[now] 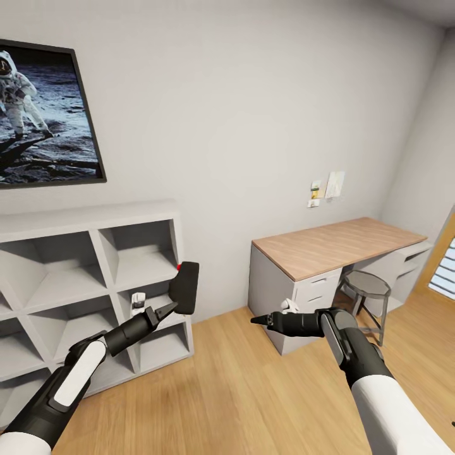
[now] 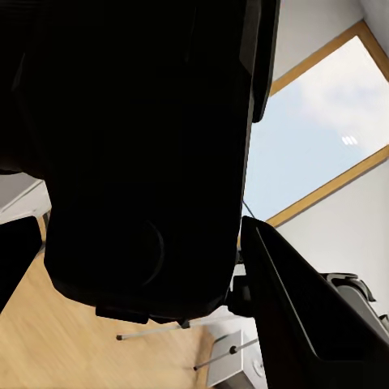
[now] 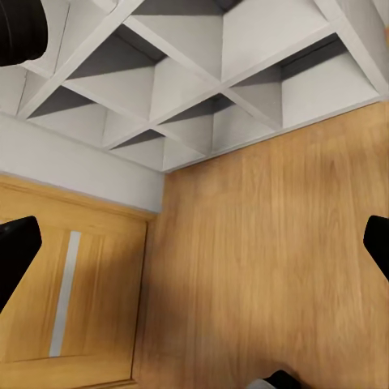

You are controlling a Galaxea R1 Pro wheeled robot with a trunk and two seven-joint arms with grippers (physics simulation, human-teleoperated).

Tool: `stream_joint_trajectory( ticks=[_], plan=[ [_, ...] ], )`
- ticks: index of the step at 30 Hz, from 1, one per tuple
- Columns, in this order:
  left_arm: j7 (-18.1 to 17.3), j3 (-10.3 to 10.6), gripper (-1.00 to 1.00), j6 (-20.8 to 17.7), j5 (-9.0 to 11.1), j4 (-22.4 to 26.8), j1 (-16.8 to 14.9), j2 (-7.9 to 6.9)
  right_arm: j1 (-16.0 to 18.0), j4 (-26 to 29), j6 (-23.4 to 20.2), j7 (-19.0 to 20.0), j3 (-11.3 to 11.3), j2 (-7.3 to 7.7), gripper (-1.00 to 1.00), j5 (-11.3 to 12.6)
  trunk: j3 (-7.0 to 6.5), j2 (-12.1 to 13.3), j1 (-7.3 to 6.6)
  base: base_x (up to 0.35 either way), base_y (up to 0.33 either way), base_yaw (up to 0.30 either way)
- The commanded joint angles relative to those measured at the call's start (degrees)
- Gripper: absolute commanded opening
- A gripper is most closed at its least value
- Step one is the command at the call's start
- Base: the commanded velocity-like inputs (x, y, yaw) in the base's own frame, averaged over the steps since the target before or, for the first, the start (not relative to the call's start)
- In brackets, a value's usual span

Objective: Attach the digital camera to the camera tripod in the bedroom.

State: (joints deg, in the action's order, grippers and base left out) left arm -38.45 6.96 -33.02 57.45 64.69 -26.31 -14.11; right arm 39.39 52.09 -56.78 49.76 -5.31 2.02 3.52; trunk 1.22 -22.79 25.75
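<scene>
Left tool [image 1: 165, 308] clamped on digital camera [image 1: 185, 287] — right tool [image 3: 194, 243] fingers wide apart, holding nothing.

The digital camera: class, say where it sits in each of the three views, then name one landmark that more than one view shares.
Head view: digital camera held in the left gripper, in front of the white cube shelf.
Left wrist view: large black body, close to the lens, window behind.
Right wrist view: I can't find the camera.
Shared landmark: the cube shelf and wood floor.
</scene>
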Motion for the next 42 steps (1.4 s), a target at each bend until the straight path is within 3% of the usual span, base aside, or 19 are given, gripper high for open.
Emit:
stream_joint_trajectory(
  ticks=[1,13,14,16,18,19,21,22,23,24,25,26,27,31,32,35,38,39,42],
  plan=[
    [-0.1,0.1,-1.00,-0.4,0.6,0.0,-0.1,-0.04,0.1,0.0,-0.4,-0.1,-0.1,0.00,1.00,0.3,0.13,-0.1,0.04,0.000,0.000,0.000],
    [0.8,0.0,-1.00,-0.7,0.7,-3.7,-0.1,0.31,0.0,-1.0,-0.4,-0.4,-0.1,0.28,1.00,0.5,0.13,-0.1,0.04,0.000,0.000,0.000],
    [4.6,0.4,-1.00,-0.9,0.7,-8.2,-0.1,0.89,-0.2,-6.1,0.0,-2.5,-0.1,0.56,1.00,0.0,0.13,-0.1,0.04,0.000,0.000,0.000],
    [10.0,0.6,-1.00,-1.2,0.5,-12.6,-0.1,1.78,-0.3,-12.5,2.2,-5.9,-0.1,0.67,1.00,-1.9,0.13,-0.1,0.04,0.000,0.000,0.000],
    [17.0,0.9,-1.00,-1.4,0.1,-16.6,-0.1,2.95,-0.3,-20.0,7.6,-10.2,-0.1,0.73,1.00,-4.6,0.13,-0.1,0.04,0.000,0.000,0.000],
    [21.9,1.0,-1.00,-1.8,-0.3,-18.8,-0.1,3.59,-0.3,-25.3,13.0,-13.3,-0.1,0.75,1.00,-6.5,0.13,-0.1,0.04,0.000,0.000,0.000],
    [26.5,1.4,-1.00,-2.2,-1.0,-21.4,-0.1,4.14,-0.4,-30.9,19.2,-16.4,-0.1,0.76,1.00,-8.4,0.13,-0.1,0.04,0.000,0.000,0.000],
    [30.3,2.1,-1.00,-2.4,-1.8,-25.0,0.0,4.64,-0.4,-37.0,25.6,-19.5,-0.1,0.77,1.00,-10.0,0.13,-0.1,0.04,0.000,0.000,0.000],
    [31.8,2.5,-1.00,-2.4,-2.2,-27.4,0.0,4.87,-0.4,-40.3,28.7,-21.1,-0.1,0.79,1.00,-10.7,0.13,-0.1,0.04,0.000,0.000,0.000],
    [35.8,5.1,-1.00,-0.1,-5.3,-42.6,0.0,5.82,-0.1,-49.4,40.3,-28.7,0.0,0.87,1.00,-13.5,0.13,-0.1,0.04,0.000,0.000,0.000],
    [36.5,6.1,-1.00,2.8,-6.7,-48.8,-0.1,6.62,-0.6,-50.7,42.6,-31.4,0.0,0.91,1.00,-14.4,0.13,-0.1,0.04,0.000,0.000,0.000],
    [36.8,6.5,-1.00,4.8,-7.4,-51.8,-0.1,7.15,-1.1,-51.3,43.5,-32.6,0.0,0.92,1.00,-14.8,0.13,-0.1,0.04,0.000,0.000,0.000],
    [37.1,7.2,-1.00,9.4,-8.8,-56.5,0.0,8.32,-2.6,-52.3,44.7,-34.6,0.0,0.93,1.00,-15.4,0.13,-0.1,0.04,0.000,0.000,0.000],
    [37.9,8.0,-1.00,19.6,-12.7,-61.9,0.0,10.64,-7.4,-53.4,46.4,-37.4,0.0,1.32,1.00,-16.4,0.13,-0.1,0.04,0.000,0.000,0.000],
    [38.3,8.3,-1.00,23.2,-16.0,-63.5,1.1,11.61,-10.8,-53.8,47.2,-38.3,0.0,2.18,1.00,-16.7,0.13,-0.1,0.04,0.000,0.000,0.000],
    [38.4,8.4,-1.00,25.3,-18.3,-64.1,4.6,11.95,-13.9,-53.9,48.2,-38.8,-0.1,4.08,1.00,-16.7,0.13,-0.1,0.04,0.000,0.000,0.000],
    [38.5,8.4,-1.00,26.2,-19.4,-64.4,8.3,11.98,-17.9,-54.0,51.0,-38.9,-0.2,5.70,1.00,-16.6,0.13,-0.1,0.04,0.000,0.000,0.000],
    [38.5,8.4,-1.00,28.9,-19.7,-64.5,11.7,11.97,-22.7,-54.0,56.1,-39.0,-0.4,6.27,1.00,-16.5,0.13,-0.1,0.04,0.000,0.000,0.000],
    [38.6,8.4,-1.00,33.3,-19.6,-64.6,13.7,11.99,-25.9,-54.1,59.1,-39.1,-0.6,6.26,1.00,-16.4,0.13,-0.1,0.04,0.000,0.000,0.000]
  ],
)
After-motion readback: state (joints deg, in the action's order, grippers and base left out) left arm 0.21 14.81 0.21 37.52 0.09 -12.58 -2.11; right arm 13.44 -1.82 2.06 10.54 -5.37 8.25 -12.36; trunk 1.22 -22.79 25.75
